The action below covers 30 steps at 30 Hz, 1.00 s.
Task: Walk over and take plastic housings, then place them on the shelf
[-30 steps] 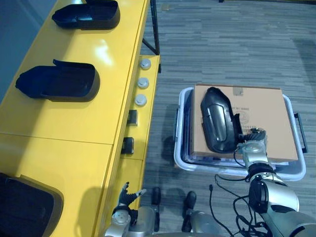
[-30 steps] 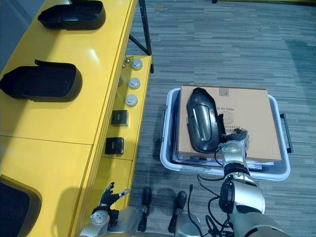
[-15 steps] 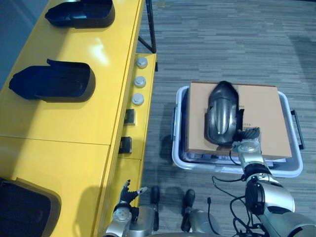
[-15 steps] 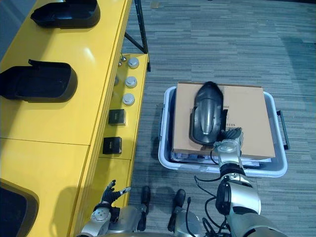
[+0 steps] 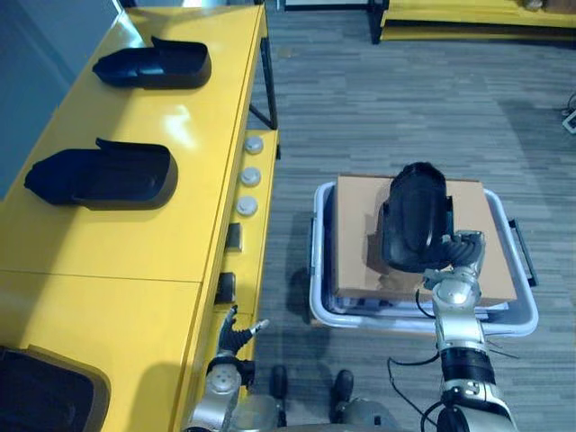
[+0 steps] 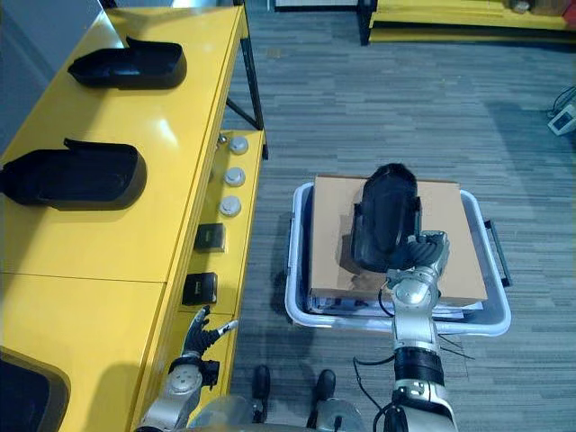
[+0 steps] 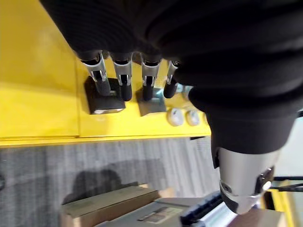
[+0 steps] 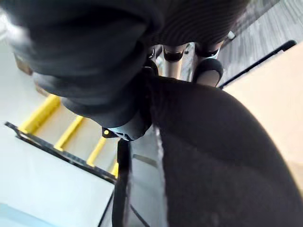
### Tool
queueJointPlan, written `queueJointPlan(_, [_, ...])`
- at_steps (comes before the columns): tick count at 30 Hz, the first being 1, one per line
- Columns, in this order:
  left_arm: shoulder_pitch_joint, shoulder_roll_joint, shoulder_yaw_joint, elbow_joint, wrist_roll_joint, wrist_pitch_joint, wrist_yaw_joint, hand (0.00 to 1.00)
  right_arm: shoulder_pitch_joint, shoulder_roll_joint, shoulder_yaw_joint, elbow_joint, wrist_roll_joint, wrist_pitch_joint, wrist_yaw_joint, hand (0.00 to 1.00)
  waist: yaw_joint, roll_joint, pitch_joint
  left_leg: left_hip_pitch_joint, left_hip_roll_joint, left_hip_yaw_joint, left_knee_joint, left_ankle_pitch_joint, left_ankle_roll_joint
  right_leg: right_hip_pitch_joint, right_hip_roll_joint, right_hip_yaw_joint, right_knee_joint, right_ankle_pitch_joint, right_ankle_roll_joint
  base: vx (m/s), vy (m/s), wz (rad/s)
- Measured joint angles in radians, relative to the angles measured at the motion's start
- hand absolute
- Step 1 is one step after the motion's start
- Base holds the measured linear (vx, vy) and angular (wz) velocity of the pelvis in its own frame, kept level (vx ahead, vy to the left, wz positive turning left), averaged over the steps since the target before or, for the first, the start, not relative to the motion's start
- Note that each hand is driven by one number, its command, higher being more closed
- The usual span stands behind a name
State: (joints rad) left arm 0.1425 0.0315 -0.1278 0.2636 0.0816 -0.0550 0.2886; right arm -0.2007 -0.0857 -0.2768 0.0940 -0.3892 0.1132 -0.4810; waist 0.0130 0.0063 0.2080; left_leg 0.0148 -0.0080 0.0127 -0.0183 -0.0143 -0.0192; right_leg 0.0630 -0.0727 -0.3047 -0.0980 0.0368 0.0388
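A black plastic housing [image 5: 412, 214] hangs tilted just above a cardboard box [image 5: 358, 245], with my right hand [image 5: 459, 257] shut on its near edge. In the right wrist view the housing [image 8: 222, 156] sits right against the palm and the fingers [image 8: 208, 71] curl over its rim. My left hand [image 5: 236, 334] is low beside the yellow shelf [image 5: 202, 207], its fingers [image 7: 120, 80] straight and holding nothing. Three more black housings lie on the shelf top: one far [image 5: 153, 65], one in the middle [image 5: 103, 173] and one at the near corner [image 5: 40, 396].
The cardboard box lies in a white bin [image 5: 320, 297] on the grey floor to the right of the shelf. Round grey pieces and small dark boxes sit on the shelf's lower level. More yellow racking [image 5: 477, 13] stands far back.
My right hand has raised the housing off the cardboard box and tipped it up from lying flat. The camera has shifted too. The left hand stays by the shelf.
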Motion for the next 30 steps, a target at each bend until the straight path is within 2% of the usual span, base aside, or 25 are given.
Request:
queueJointPlan(5, [0.023, -0.009, -0.03, -0.181, -0.002, -0.023, 0.003, 0.0, 0.044, 0.009, 0.081, -0.134, -0.039, -0.028, -0.005, 1.0, 0.0, -0.001, -0.044, 0.0, 0.004, -0.01, 0.0, 0.0, 0.0, 0.003, 0.005, -0.008, 0.0, 0.0, 0.0, -0.02, -0.009, 0.04])
queueJointPlan(6, [0.024, -0.009, -0.038, -0.235, -0.009, -0.038, 0.003, 0.0, 0.045, 0.018, 0.106, -0.174, -0.054, -0.035, -0.005, 1.0, 0.0, -0.001, -0.056, 0.0, 0.003, -0.01, 0.001, 0.0, 0.0, 0.004, 0.005, -0.008, 0.0, 0.0, 0.0, 0.0, 0.0, 0.0])
queueJointPlan(13, [-0.023, -0.01, -0.096, -0.364, -0.053, -0.075, 0.025, 0.0, 0.049, 0.039, 0.26, -0.294, -0.091, -0.09, 0.001, 1.0, 0.003, -0.005, -0.072, 0.019, 0.002, -0.01, 0.0, -0.001, 0.002, 0.023, 0.005, -0.008, 0.0, 0.0, -0.001, 0.0, 0.0, 0.0])
queueJointPlan(21, [-0.14, -0.008, -0.257, -0.401, -0.231, -0.085, 0.042, 0.0, 0.05, 0.038, 0.522, -0.359, -0.097, -0.156, 0.017, 1.0, 0.001, -0.024, -0.108, 0.029, 0.003, 0.001, -0.001, -0.002, 0.004, 0.027, 0.005, 0.005, 0.0, 0.001, -0.002, -0.01, 0.005, -0.03])
queueJointPlan(27, [-0.179, -0.005, -0.294, -0.422, -0.362, -0.086, 0.069, 0.0, 0.049, 0.034, 0.626, -0.4, -0.097, -0.176, 0.027, 1.0, 0.001, -0.024, -0.128, 0.033, 0.003, 0.016, -0.001, -0.004, 0.007, 0.027, 0.005, 0.013, 0.0, 0.002, -0.002, -0.02, 0.01, -0.04])
queueJointPlan(28, [-0.184, -0.004, -0.295, -0.422, -0.387, -0.086, 0.074, 1.0, 0.043, 0.029, 0.636, -0.406, -0.097, -0.182, 0.026, 1.0, 0.001, -0.024, -0.128, 0.033, 0.003, 0.017, -0.001, -0.004, 0.007, 0.027, 0.005, 0.015, 0.0, 0.003, -0.003, -0.02, 0.008, -0.05])
queueJointPlan(30, [-0.193, 0.005, -0.302, -0.422, -0.407, -0.086, 0.085, 1.0, 0.036, 0.008, 0.644, -0.407, -0.097, -0.187, 0.026, 1.0, 0.001, -0.024, -0.129, 0.034, 0.003, 0.019, -0.001, -0.004, 0.007, 0.026, 0.005, 0.018, 0.0, 0.005, -0.004, -0.03, 0.009, -0.05])
